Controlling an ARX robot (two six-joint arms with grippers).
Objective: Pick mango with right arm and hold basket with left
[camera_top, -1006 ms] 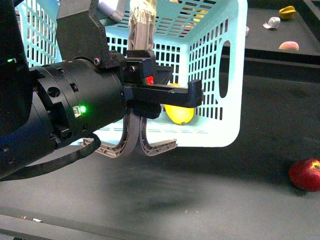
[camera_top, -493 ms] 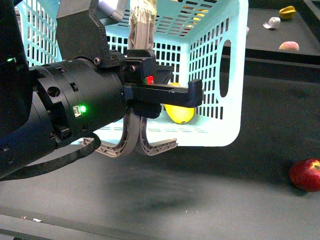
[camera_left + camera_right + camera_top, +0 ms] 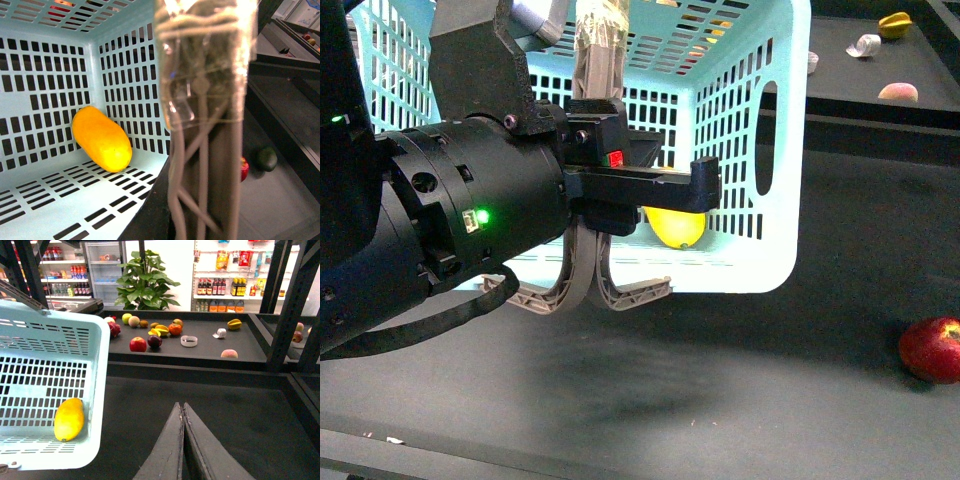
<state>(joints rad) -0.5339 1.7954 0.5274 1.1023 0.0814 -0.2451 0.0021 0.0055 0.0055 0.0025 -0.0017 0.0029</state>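
Note:
The turquoise basket (image 3: 740, 150) hangs tilted above the dark table, its open mouth toward me. My left gripper (image 3: 650, 190) is shut on the basket's grey-brown handles (image 3: 585, 280), one of which is wrapped with tape (image 3: 205, 60). The yellow mango (image 3: 677, 228) lies inside the basket against its slotted wall, also showing in the left wrist view (image 3: 101, 138) and the right wrist view (image 3: 68, 418). My right gripper (image 3: 182, 406) is shut and empty, over the bare table to the right of the basket (image 3: 50, 365), well apart from it.
A red apple (image 3: 930, 348) lies on the table at the right, with a dark green fruit (image 3: 267, 159) near it. A raised back shelf (image 3: 200, 352) carries several fruits, among them a yellow star fruit (image 3: 894, 24) and a peach (image 3: 897, 92). Black frame posts (image 3: 295, 300) stand at the right.
The basket and my left gripper have shifted slightly to the left; the mango stays in the same spot inside it.

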